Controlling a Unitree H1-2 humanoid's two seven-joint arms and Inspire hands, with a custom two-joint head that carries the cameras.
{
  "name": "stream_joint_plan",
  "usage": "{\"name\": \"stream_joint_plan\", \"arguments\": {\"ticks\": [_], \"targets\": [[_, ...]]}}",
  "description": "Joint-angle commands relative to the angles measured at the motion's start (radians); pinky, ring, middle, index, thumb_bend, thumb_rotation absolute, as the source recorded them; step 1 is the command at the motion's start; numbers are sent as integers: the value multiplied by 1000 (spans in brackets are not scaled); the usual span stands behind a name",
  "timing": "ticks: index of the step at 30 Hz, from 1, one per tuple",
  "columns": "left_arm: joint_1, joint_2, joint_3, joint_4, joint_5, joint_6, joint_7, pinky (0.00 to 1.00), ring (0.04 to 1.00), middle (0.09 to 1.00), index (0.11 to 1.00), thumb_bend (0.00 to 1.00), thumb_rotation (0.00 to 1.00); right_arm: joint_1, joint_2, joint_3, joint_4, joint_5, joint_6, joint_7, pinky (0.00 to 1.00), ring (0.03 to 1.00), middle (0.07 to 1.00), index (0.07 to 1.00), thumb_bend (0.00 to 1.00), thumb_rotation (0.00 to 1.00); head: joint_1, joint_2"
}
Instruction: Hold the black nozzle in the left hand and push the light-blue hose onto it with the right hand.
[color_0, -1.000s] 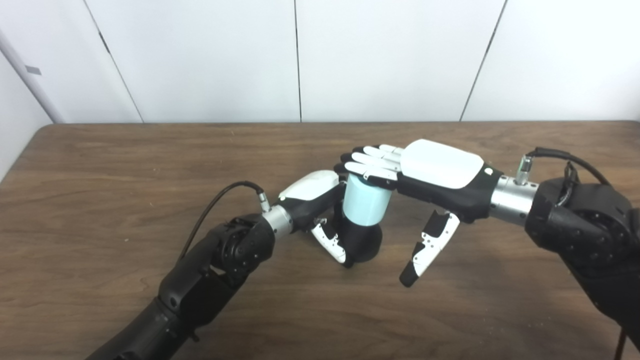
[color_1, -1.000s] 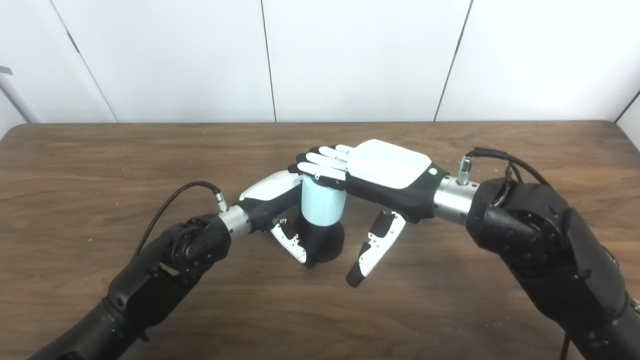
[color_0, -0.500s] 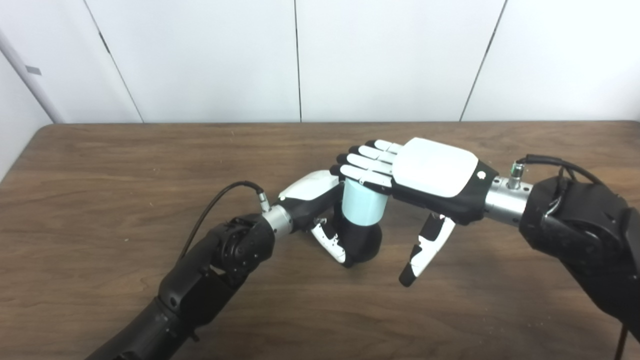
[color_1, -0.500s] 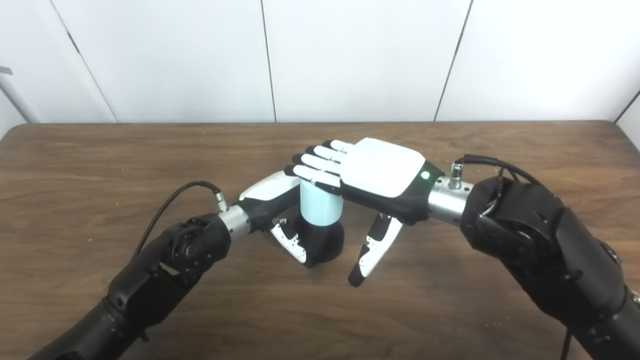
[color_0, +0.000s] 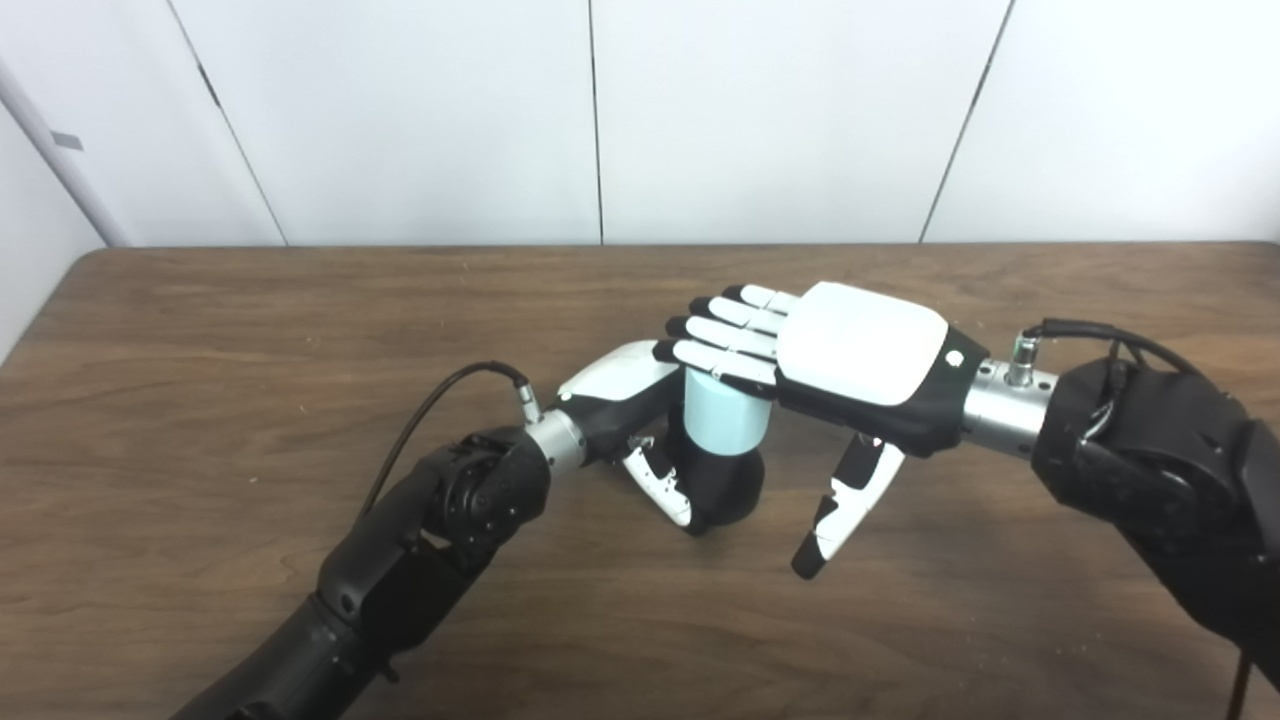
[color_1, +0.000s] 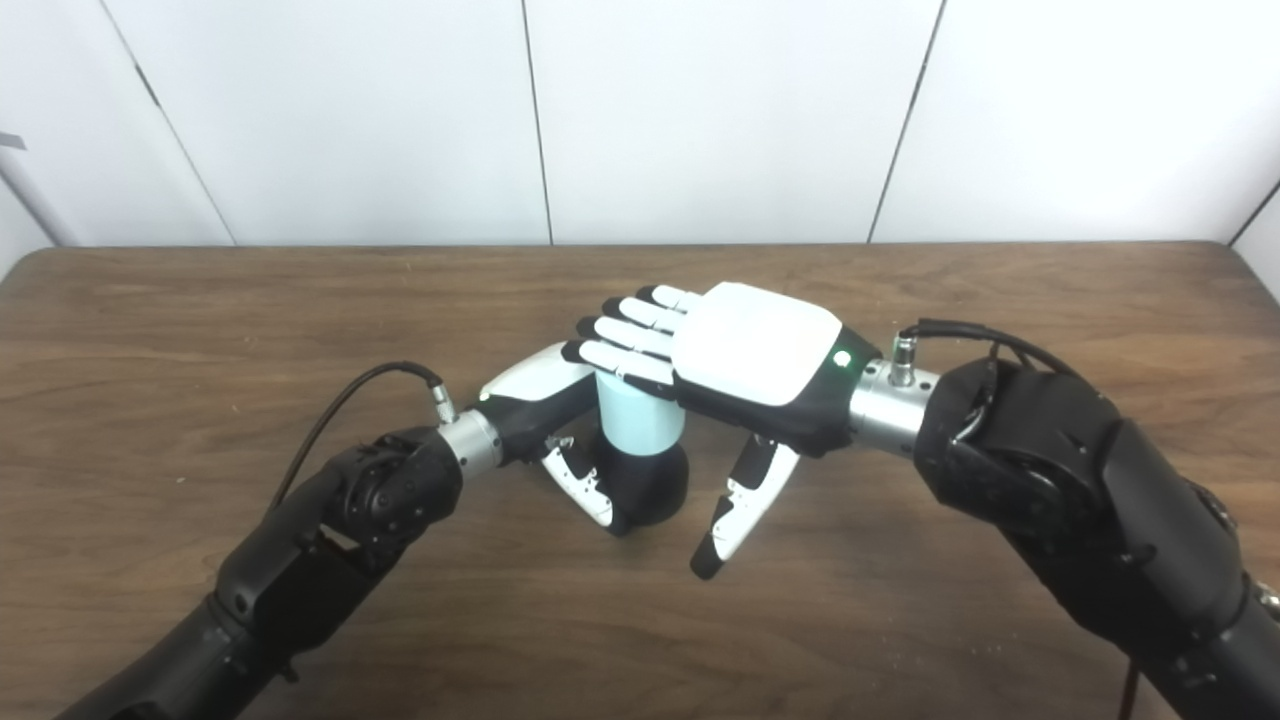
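Flat-palm push could tip the hose off the nozzle

The right robot hand (color_0: 800, 345), fingers spread flat and gripping nothing, lies on top of the light-blue hose (color_0: 725, 422); pressing off-centre may cock it sideways (my guess). Below the hose, the black nozzle (color_0: 728, 487) stands on the desk (color_0: 200, 330), clasped by the left robot hand (color_0: 640, 410).

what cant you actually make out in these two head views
- Top of the light-blue hose: both views, covered by the flat right hand.
- Where it meets the black nozzle: overlap depth not visible.
- Left hand fingers: both views, behind the hose and nozzle; only the thumb shows.
- Right palm contact: hidden underneath.
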Motion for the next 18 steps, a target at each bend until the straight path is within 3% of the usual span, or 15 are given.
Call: {"name": "stream_joint_plan", "arguments": {"ticks": [1,6,18], "targets": [[41,20,-42,34,25,34,-97,1000,573,471,490,526,0,15,-12,39,23,21,-30,67,1000,1000,1000,1000,824,671,0,1],[40,19,-42,41,23,30,-97,1000,573,471,490,526,0,7,-15,33,23,35,-24,68,1000,1000,1000,1000,823,672,-2,2],[35,14,-41,47,21,34,-101,1000,573,471,490,526,0,40,-9,-40,25,127,24,35,1000,1000,1000,1000,786,657,-2,3]]}}
